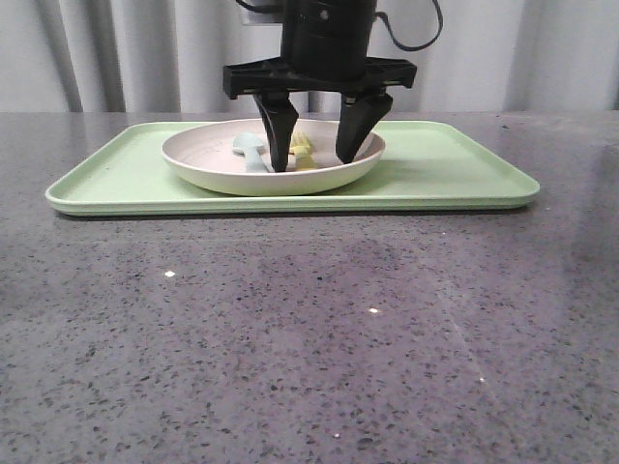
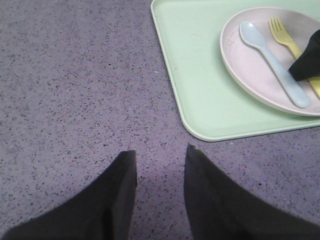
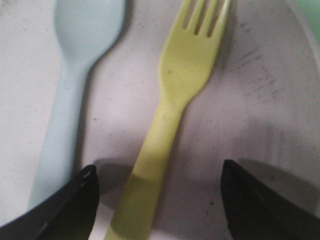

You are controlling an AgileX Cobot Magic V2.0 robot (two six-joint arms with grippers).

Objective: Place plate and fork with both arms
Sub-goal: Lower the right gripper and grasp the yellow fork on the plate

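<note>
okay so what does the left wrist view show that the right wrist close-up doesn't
Only the left wrist view shows the speckled grey table and the open left gripper over bare table. Only the right wrist view shows the open right gripper straddling the fork's handle. Both show the flat light-green tray, the yellow plastic fork, the pale blue spoon and the off-white round plate.

fork (image 1: 304, 148) mostly behind gripper finger

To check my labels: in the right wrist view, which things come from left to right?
Pale blue spoon → yellow fork → bare plate surface; the right tool's open fingers straddle the fork handle.
</note>
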